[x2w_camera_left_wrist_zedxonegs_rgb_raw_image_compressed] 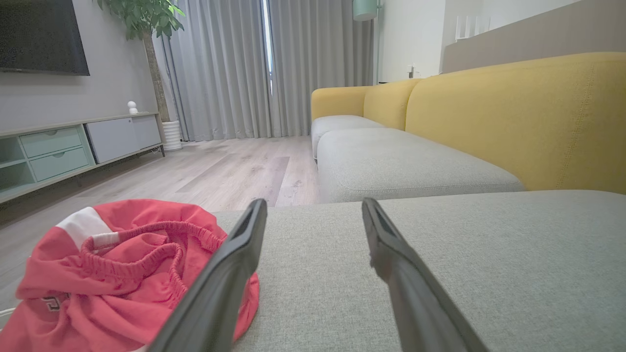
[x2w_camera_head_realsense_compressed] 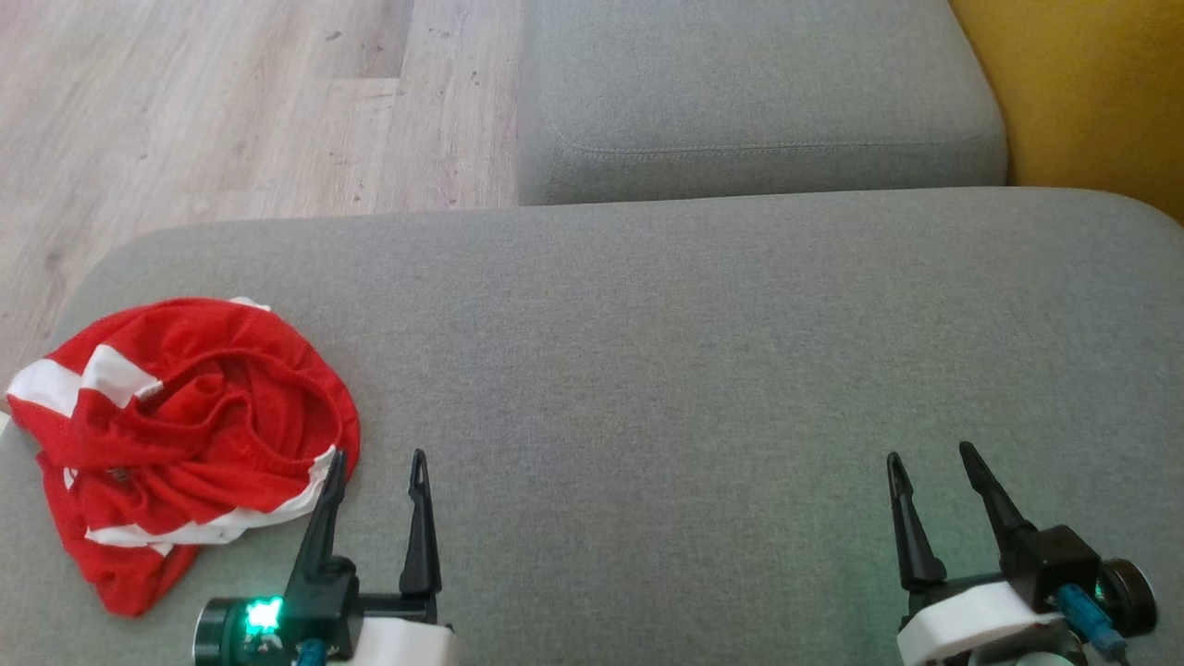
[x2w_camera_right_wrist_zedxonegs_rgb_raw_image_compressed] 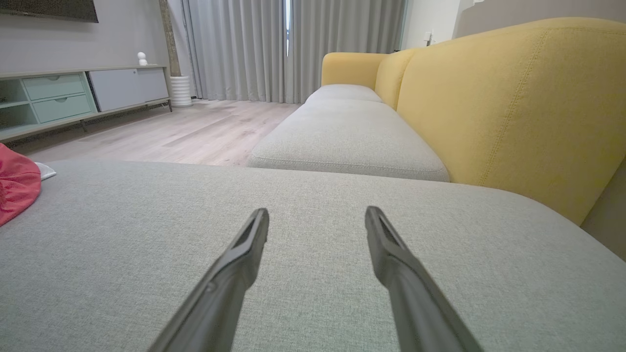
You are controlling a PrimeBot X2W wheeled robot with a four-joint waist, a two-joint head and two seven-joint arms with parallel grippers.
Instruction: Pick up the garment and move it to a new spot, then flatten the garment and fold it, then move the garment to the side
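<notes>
Fingers (x2w_camera_head_realsense_compressed: 906,518) stand spread and empty, left and right alike; pickup not begun; left fingers (x2w_camera_head_realsense_compressed: 322,518) should reach the crumpled garment (x2w_camera_head_realsense_compressed: 185,416) beside them.

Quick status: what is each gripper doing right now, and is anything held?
Left gripper: open, holding nothing; the red garment lies crumpled just beside it.
Right gripper: open, holding nothing, over the grey cushion.

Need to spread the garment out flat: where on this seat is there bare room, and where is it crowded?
The near cushion is bare from the left gripper across to the yellow backrest, with the right gripper over that stretch. The far cushion is bare too. Crowded at the left end, where the crumpled garment lies beside the left gripper.
</notes>
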